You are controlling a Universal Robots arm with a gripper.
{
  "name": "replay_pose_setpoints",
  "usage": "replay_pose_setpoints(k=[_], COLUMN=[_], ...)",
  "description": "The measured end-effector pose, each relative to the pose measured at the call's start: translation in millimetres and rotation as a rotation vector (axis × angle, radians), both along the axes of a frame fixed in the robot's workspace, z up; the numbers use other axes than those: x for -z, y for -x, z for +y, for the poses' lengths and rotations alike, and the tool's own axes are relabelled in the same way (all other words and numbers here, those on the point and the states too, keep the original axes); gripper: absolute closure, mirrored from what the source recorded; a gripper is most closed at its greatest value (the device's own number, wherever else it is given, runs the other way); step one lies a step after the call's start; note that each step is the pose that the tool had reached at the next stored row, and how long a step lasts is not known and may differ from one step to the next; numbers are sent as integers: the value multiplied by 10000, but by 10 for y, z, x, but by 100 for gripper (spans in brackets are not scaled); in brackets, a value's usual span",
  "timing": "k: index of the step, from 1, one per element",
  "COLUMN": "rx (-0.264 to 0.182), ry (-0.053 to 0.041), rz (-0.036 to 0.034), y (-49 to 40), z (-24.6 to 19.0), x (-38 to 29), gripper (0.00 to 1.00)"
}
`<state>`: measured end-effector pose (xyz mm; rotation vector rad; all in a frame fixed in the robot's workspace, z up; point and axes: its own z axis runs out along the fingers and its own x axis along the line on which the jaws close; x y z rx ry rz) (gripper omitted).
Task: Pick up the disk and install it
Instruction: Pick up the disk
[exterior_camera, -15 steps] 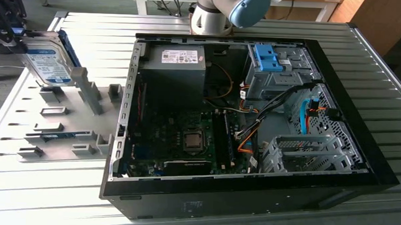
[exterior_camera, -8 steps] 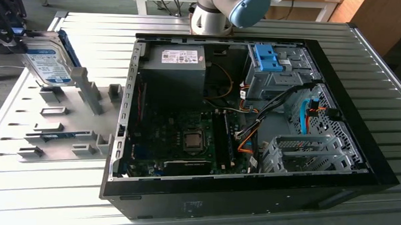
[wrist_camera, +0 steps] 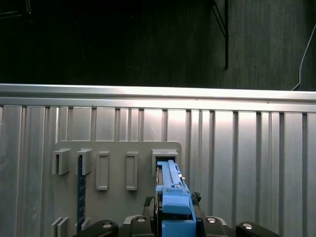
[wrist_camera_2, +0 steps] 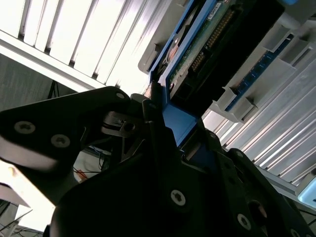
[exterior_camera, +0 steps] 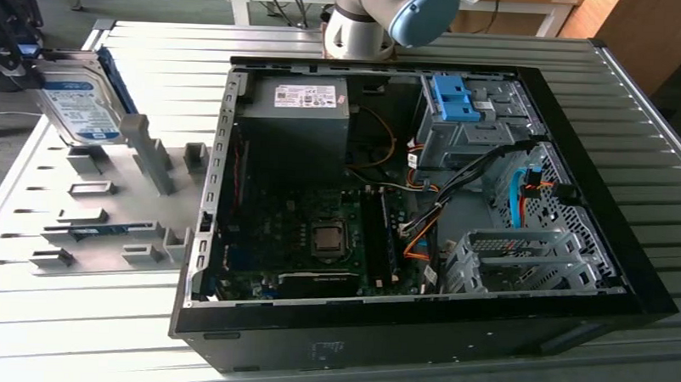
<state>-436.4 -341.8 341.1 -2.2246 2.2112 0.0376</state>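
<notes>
Claw [exterior_camera: 22,54] shut tight on the blue-edged end of the disk [exterior_camera: 78,104], at the exterior view's left, well apart from the open computer case [exterior_camera: 609,277].

In the second wrist view its dark fingers [wrist_camera_2: 153,116] press from both sides on the disk's blue plastic edging, with the green circuit-board side of the drive running away from them. The disk hangs tilted, its white-and-blue label facing the exterior camera, over the grey holder plate [exterior_camera: 102,217] that lies on the ribbed metal desk [exterior_camera: 638,108]. Its lower end is just beside one of the plate's grey slot blocks; whether the two touch cannot be told. Inside the case sit a grey power-supply box [exterior_camera: 303,113], a green motherboard [exterior_camera: 316,233] and a blue bracket [exterior_camera: 455,97] on the drive cage.
</notes>
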Motion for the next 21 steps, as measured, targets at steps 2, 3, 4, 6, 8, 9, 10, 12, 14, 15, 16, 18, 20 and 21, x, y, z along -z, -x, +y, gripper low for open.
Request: replay_pose_setpoints(k=[2,3,4,6,8,9,10,12,14,15,16,18,20,21], rx=[0,0,0,0,0,0,0,0,0,0,0,0,0,0], ry=[0,-1,0,0,-1,-1,0,-1,0,0,-1,-1,-1,-1], rz=[-1,-1,-1,-1,-2,-2,-1,-1,-1,-1,-2,-2,-1,-1], y=[0,0,0,0,0,0,0,0,0,0,0,0,0,0], z=[0,0,0,0,0,0,0,0,0,0,0,0,0,0], x=[-45,-55,-65,-86,-104,-111,-118,-134,-151,-159,-166,-183,-195,-202], gripper=[63,63,63,63,63,63,63,63,63,63,63,63,63,63])
